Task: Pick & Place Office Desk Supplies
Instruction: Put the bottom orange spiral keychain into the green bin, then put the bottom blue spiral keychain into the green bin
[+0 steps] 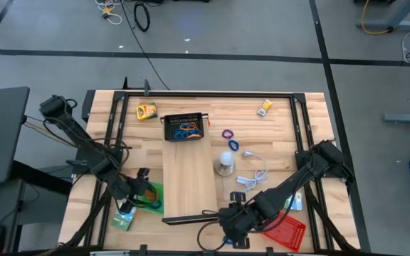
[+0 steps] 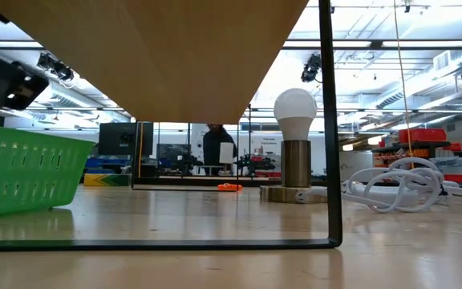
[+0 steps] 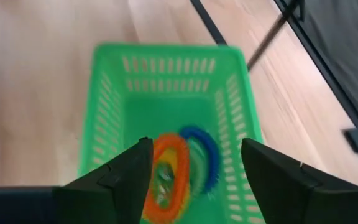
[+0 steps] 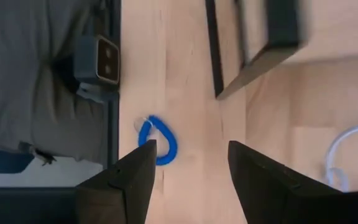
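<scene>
A green mesh tray (image 3: 166,93) stands near the table's front left (image 1: 155,195). Inside it lie an orange band (image 3: 169,177), a blue band (image 3: 207,155) and a yellowish one. My left gripper (image 3: 194,168) hangs open above the tray (image 1: 142,190), slanting down into it, and touches nothing. My right gripper (image 4: 191,162) is open near the front edge (image 1: 228,222), pointing down over a blue loop (image 4: 157,140) that lies flat on the wood beside one fingertip. A black tray (image 1: 184,126) at the back holds blue and orange bands.
A pale board on a black frame (image 1: 189,178) spans the middle. A bulb lamp (image 1: 225,162) and a white cable (image 1: 255,178) lie to its right, with purple (image 1: 227,134) and blue (image 1: 233,145) loops behind. A red tray (image 1: 287,229) sits at the front right, and small boxes (image 1: 146,112) (image 1: 265,107) (image 1: 124,219) lie around.
</scene>
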`<state>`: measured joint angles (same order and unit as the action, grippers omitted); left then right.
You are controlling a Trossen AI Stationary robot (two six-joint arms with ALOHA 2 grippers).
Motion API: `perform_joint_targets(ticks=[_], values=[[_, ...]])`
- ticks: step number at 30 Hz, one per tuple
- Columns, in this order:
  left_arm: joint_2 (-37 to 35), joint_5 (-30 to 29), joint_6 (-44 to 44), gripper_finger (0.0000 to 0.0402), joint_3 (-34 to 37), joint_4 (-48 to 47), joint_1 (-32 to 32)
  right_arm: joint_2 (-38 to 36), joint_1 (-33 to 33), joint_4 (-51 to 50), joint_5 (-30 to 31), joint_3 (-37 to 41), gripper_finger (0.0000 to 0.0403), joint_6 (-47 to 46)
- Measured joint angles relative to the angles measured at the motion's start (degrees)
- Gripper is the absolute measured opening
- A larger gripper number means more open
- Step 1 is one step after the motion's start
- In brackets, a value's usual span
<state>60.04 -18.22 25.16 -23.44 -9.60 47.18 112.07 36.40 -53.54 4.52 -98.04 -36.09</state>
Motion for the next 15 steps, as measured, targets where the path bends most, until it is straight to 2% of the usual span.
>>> perform_joint_targets(ticks=[11,15], values=[[-5.75,-17.93,-9.08,0.0254,0.00,3.10,0.03,6.20,2.35,-0.04,-0.74,0.06,0.0205,-5.79],[-7.90,-21.22,-14.84,0.0254,0.02,7.43,0.07,8.94,3.48,0.72,-1.33,0.06,0.0205,-7.09]])
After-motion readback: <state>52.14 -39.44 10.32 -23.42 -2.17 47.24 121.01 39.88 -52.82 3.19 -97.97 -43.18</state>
